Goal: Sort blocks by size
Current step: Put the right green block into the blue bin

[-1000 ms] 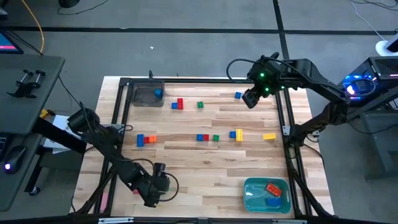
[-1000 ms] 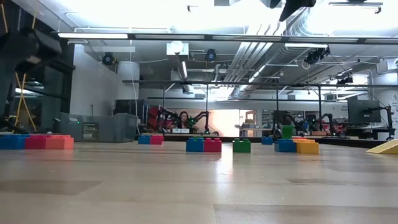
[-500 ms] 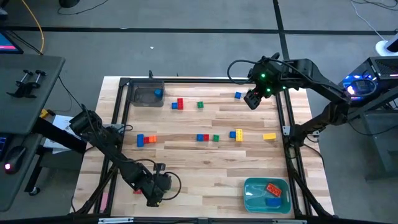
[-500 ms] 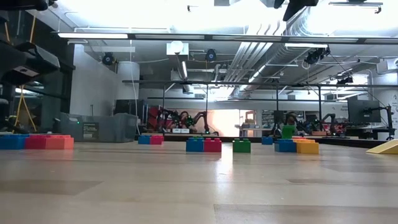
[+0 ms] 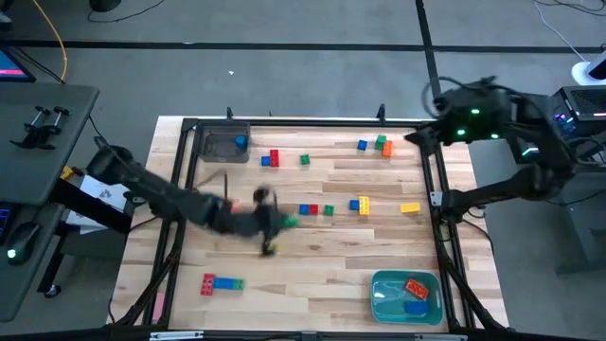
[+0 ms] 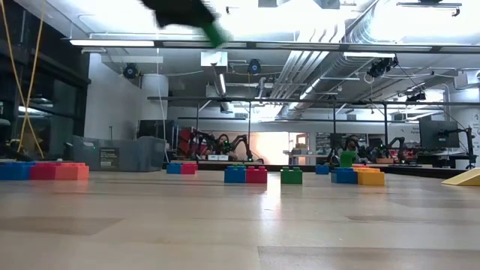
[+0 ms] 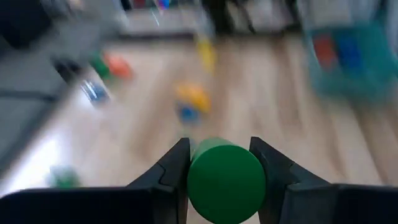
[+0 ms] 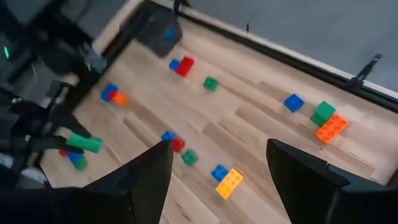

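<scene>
Requesting state of the left end effector. (Operator)

My left end effector (image 7: 221,147) is closed on a green block (image 7: 225,182), one finger on each side. It hangs above the table (image 5: 312,256), near the middle and toward the left side. The wrist view is blurred; the grip itself is clear. (Unit)

State of the right end effector? (Operator)

My right end effector (image 8: 217,147) stands wide with nothing between the fingers. It is at the far right corner, at the table's edge. (Unit)

Location of the remaining blocks? (Operator)

Far row: a red and blue pair (image 5: 271,158), a green cube (image 5: 305,160), a blue cube (image 5: 363,146), and a green and orange pair (image 5: 383,145).
Middle row: a blue, red and green group (image 5: 315,209), a blue and yellow pair (image 5: 359,205), and a yellow piece (image 5: 409,207).
Near left: a red, blue and green strip (image 5: 220,282) lies alone.
The grey bin (image 5: 216,150) at the far left corner holds one blue block (image 5: 241,142). The teal bin (image 5: 383,296) at the near right holds a red block (image 5: 416,285) and a blue one (image 5: 415,306). (Unit)
</scene>
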You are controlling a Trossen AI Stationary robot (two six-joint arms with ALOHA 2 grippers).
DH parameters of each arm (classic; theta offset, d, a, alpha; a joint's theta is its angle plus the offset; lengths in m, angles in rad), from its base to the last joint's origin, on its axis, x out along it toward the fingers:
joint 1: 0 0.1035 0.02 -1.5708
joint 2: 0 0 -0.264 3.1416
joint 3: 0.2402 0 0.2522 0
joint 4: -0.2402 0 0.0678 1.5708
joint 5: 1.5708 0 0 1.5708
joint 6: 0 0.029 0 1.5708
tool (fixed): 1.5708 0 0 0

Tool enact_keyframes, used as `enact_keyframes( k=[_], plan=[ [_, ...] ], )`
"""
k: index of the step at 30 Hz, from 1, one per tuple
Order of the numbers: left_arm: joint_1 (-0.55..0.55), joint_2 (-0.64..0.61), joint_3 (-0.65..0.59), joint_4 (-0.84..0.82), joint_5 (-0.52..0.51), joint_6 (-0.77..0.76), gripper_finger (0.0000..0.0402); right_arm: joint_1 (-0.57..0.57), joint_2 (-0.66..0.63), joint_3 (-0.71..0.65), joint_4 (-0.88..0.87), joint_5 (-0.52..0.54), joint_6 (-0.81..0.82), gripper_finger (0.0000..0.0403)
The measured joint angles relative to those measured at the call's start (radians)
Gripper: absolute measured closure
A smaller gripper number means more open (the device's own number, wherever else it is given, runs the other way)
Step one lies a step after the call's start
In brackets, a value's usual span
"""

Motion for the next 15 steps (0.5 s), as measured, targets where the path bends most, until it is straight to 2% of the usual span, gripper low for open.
enact_keyframes(
  k=[5, 9, 12, 15],
  plan=[
    [0.182, 0.081, 0.005, 0.488, 0.158, 0.072, 0.0304, 0.000, -0.059, 0.000, -0.001, 0.039, 0.069, 0.0146],
    [0.208, 0.255, 0.100, 0.552, 0.222, 0.013, 0.0304, 0.000, -0.075, 0.000, -0.027, 0.062, 0.093, 0.0146],
    [0.183, 0.416, 0.235, 0.568, 0.297, -0.013, 0.0304, 0.000, -0.074, 0.000, -0.059, 0.071, 0.097, 0.0146],
    [0.152, 0.582, 0.395, 0.607, 0.330, -0.014, 0.0304, 0.000, -0.069, 0.000, -0.063, 0.078, 0.093, 0.0146]
  ],
)
